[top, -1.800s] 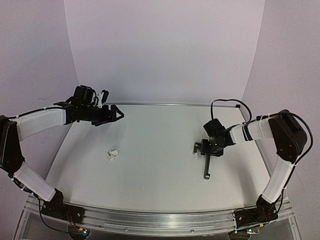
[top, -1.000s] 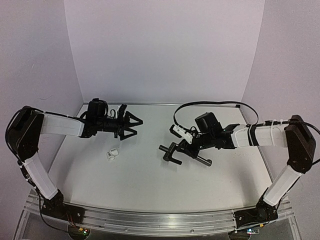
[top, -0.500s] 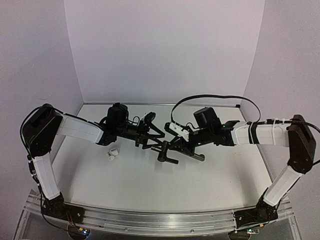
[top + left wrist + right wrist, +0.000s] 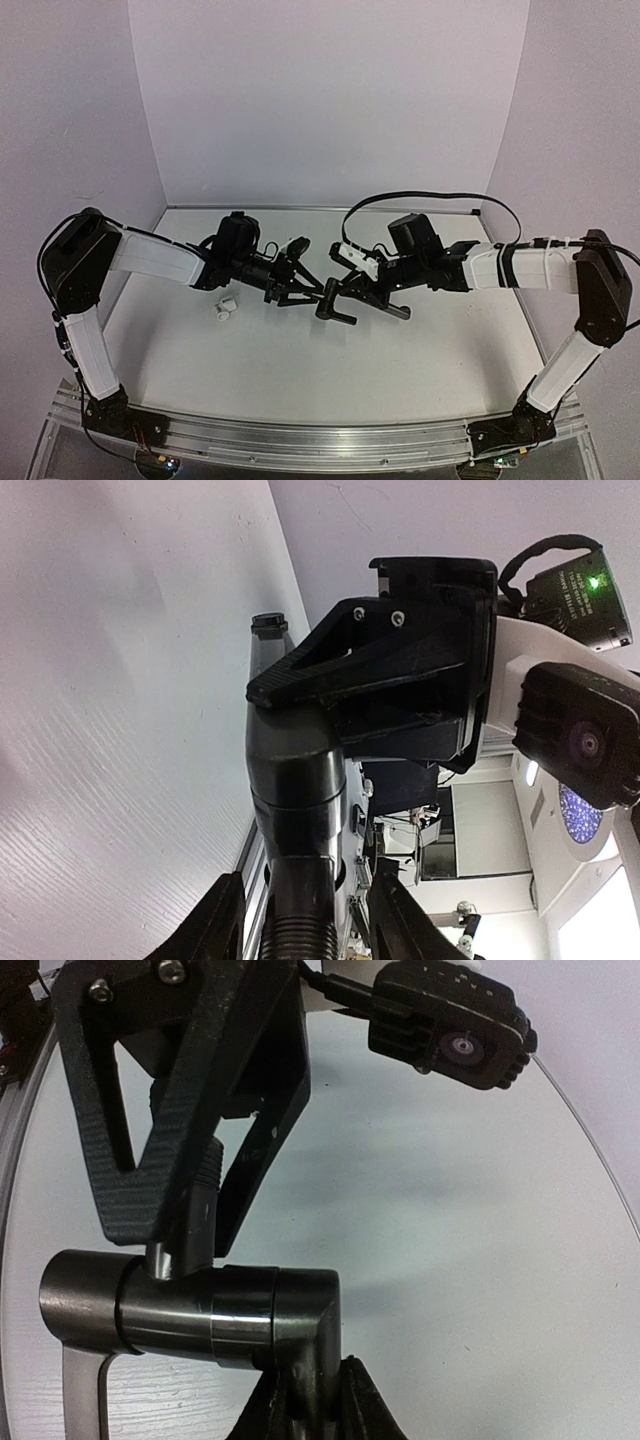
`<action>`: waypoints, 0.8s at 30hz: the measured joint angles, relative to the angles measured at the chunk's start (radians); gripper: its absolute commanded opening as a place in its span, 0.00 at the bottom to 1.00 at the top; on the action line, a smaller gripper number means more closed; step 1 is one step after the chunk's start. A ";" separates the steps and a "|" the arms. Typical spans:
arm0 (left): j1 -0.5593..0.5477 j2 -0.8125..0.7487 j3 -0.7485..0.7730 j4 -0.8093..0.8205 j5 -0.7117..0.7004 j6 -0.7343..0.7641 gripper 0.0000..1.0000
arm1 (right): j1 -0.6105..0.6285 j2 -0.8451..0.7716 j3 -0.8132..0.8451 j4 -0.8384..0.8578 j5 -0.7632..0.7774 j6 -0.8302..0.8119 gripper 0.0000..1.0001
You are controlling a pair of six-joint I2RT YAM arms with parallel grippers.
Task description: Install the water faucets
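left gripper (image 4: 303, 290) closed in narrower on the black faucet (image 4: 338, 303) than half a second ago.
white fitting (image 4: 225, 309): lying on the table (image 4: 300, 390), left of both tools, apart from them. left gripper: fingers (image 4: 215, 928) part-spread, flanking the faucet's threaded end, slim gaps showing. black faucet: mid-table, between the two tools. right gripper (image 4: 376, 297): pinching the faucet's body.

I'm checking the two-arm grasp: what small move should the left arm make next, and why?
Probably close the left gripper on the slim black metal faucet: its fingers flank the threaded stem with gaps, while the right gripper holds the faucet aloft.
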 measured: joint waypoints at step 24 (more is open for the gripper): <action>0.065 -0.133 -0.078 -0.061 -0.183 0.169 0.00 | 0.000 0.002 0.057 -0.054 0.304 0.441 0.98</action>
